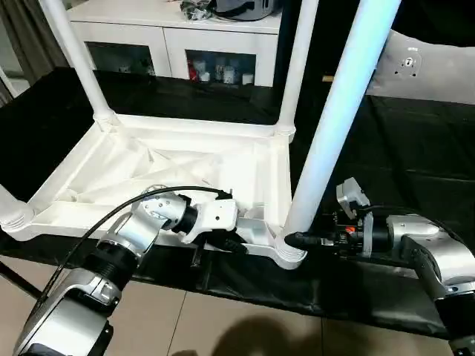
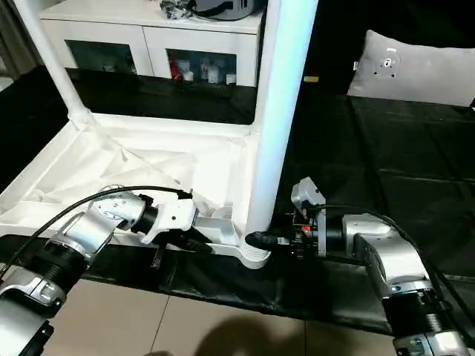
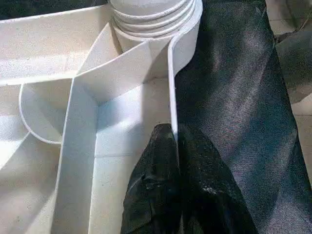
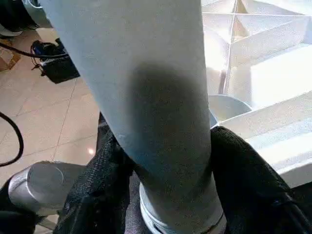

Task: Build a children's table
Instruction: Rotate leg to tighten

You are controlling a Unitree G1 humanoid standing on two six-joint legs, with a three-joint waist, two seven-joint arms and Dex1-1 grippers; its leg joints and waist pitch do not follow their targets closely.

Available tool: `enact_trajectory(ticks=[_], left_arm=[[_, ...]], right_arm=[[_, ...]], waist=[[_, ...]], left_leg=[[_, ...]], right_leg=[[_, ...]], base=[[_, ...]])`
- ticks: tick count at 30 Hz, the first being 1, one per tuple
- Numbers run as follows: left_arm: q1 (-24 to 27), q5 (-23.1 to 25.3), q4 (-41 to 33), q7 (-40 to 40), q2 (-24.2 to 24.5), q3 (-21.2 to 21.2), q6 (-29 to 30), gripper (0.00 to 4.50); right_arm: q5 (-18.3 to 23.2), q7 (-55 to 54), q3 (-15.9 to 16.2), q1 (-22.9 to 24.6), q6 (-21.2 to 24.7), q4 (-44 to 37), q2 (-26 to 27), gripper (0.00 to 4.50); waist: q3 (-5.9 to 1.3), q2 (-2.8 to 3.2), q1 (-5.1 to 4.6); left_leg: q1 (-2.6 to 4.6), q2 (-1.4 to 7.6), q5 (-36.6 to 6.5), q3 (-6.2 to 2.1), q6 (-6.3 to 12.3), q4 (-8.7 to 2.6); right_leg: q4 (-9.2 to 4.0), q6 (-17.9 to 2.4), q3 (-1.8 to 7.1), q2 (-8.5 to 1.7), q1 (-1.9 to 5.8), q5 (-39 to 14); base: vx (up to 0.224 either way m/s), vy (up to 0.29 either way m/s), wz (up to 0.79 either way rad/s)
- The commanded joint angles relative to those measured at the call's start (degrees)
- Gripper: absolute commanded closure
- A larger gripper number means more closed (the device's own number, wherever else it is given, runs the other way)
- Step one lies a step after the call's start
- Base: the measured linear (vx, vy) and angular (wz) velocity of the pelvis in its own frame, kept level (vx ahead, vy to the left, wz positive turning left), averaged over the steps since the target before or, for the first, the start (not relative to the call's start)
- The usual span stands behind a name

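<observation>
Left tool (image 3: pixel 176 161) clamps table (image 1: pixel 178 167) rim; right tool (image 4: pixel 161 180) apparently gripping nearest leg (image 1: pixel 334 119); four legs upright.

tabletop (image 1: pixel 185 167): 1 | legs upright (image 1: pixel 338 111): 4 | cabinet (image 1: pixel 174 30): 1 | pincers (image 1: pixel 300 241): 2

head pair: above, facing down on upturned table (image 1: pixel 185 174) | wrists: close at its near corner socket (image 3: pixel 156 19), shared by all
</observation>
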Motion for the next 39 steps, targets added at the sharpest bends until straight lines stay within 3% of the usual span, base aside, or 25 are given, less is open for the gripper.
enact_trajectory(ticks=[1,4,7,8,10,12,13,14,15,18,19,24,34,39], left_arm=[[1.71,1.85,0.06,0.38,-1.00,-2.72,2.11,4.50],[2.15,0.56,-1.37,3.03,-2.97,-1.14,8.31,4.50],[1.67,0.08,-1.32,8.52,-6.11,0.78,13.23,4.50],[1.43,-0.04,-1.22,10.90,-7.45,1.54,15.02,4.50],[0.20,-0.22,-0.31,18.96,-12.57,3.66,19.84,4.50],[-0.41,0.11,0.23,22.51,-14.70,4.35,21.18,4.50],[-1.41,1.02,1.11,26.63,-17.33,4.69,22.17,4.50],[-1.73,1.36,1.45,27.93,-18.22,4.72,22.26,4.50],[-1.73,1.36,1.45,27.93,-18.22,4.72,22.26,4.50],[-2.19,1.90,1.52,29.66,-19.86,4.68,22.26,4.50],[-2.36,2.45,1.59,29.97,-20.01,4.55,21.65,4.50],[-2.23,4.12,1.59,29.01,-17.14,3.69,19.62,4.50],[-1.15,3.90,2.30,18.50,-9.06,1.92,11.96,4.50],[-0.71,3.09,2.64,9.51,-4.83,-0.58,4.98,4.50]], right_arm=[[-0.12,-2.70,0.81,0.28,2.09,-1.63,0.82,2.44],[-2.05,-10.91,0.09,-0.10,4.14,-1.95,4.28,2.45],[-3.99,-22.70,-2.60,-2.36,6.90,0.32,9.48,2.46],[-4.36,-27.16,-3.87,-3.27,8.41,1.19,11.53,2.46],[-7.20,-40.08,-6.31,-6.00,10.82,4.32,16.91,2.47],[-7.83,-43.18,-6.65,-6.71,10.28,5.34,18.66,2.47],[-8.34,-45.04,-6.45,-7.42,7.64,6.80,20.45,2.47],[-8.53,-45.00,-6.10,-7.54,6.09,7.33,20.90,2.12],[-8.53,-45.00,-6.10,-7.54,6.09,7.33,20.90,1.92],[-8.14,-44.43,-6.44,-7.11,4.54,6.93,21.78,1.75],[-8.03,-43.52,-6.64,-6.71,4.26,6.14,21.74,1.45],[-6.57,-39.78,-7.57,-5.04,2.35,3.71,19.61,1.02],[-4.10,-21.51,-6.75,-2.00,-0.17,0.30,7.19,0.26],[-5.94,-12.40,-3.88,-1.69,-6.30,1.66,1.22,0.26]], waist=[[-3.13,-0.84,-0.11],[-2.81,-0.56,-0.56],[-1.93,-0.78,-1.90],[-2.01,-0.41,-2.45],[-2.19,-0.18,-4.41],[-2.25,-0.02,-5.19],[-2.57,0.05,-5.71],[-2.71,0.59,-6.09],[-2.71,0.22,-6.20],[-2.78,-0.05,-6.13],[-2.82,-0.20,-5.91],[-3.07,0.04,-5.05],[-3.23,0.11,-3.44],[-3.24,-0.04,-2.83]], left_leg=[[-0.01,3.76,-5.89,-1.08,4.63,-3.88],[0.21,3.66,-7.36,-1.13,3.49,-4.13],[0.97,2.72,-12.87,-1.31,1.70,-4.08],[1.22,2.50,-13.91,-1.55,0.95,-4.03],[0.62,2.74,-14.76,-2.10,-0.07,-4.31],[0.94,2.80,-16.64,-2.26,-0.06,-4.22],[0.86,2.90,-16.56,-2.25,0.67,-4.23],[0.63,3.14,-15.77,-2.27,1.31,-4.36],[0.32,3.14,-15.49,-2.22,1.65,-4.36],[0.14,2.88,-13.09,-1.72,3.74,-4.15],[0.17,2.84,-12.06,-1.56,4.41,-4.03],[-0.08,3.20,-9.02,-1.57,5.28,-4.12],[-0.10,3.75,-6.68,-1.45,6.79,-4.07],[-0.18,3.75,-6.29,-1.30,6.52,-3.94]], right_leg=[[-4.45,-7.10,3.39,-5.81,3.07,-18.97],[-4.81,-6.90,3.33,-5.83,2.90,-21.71],[-6.66,-3.21,2.54,-5.80,2.61,-34.50],[-7.11,-1.82,2.11,-5.79,2.58,-37.18],[-7.04,-1.86,1.60,-5.53,2.79,-34.90],[-7.33,-1.72,1.34,-5.64,2.80,-34.48],[-7.28,-2.63,1.50,-5.89,3.03,-31.78],[-7.04,-3.99,1.55,-5.92,3.15,-28.05],[-7.03,-4.26,1.56,-5.87,3.30,-26.74],[-6.65,-6.27,2.04,-5.94,3.30,-23.71],[-6.67,-6.41,2.11,-5.91,3.27,-23.80],[-6.05,-7.06,2.29,-5.84,3.48,-20.39],[-5.04,-9.08,2.63,-5.96,3.69,-14.56],[-4.83,-9.31,2.60,-6.05,3.65,-14.45]], base=[[0.000,0.000,0.00],[0.000,0.000,0.00],[0.000,0.000,0.00],[0.000,0.000,0.00],[0.000,0.000,0.00],[0.000,0.000,0.00],[0.000,0.000,0.00],[0.000,0.000,0.00],[0.000,0.000,0.00],[0.000,0.000,0.00],[0.000,0.000,0.00],[0.000,0.000,0.00],[0.000,0.000,0.00],[0.000,0.000,0.00]])
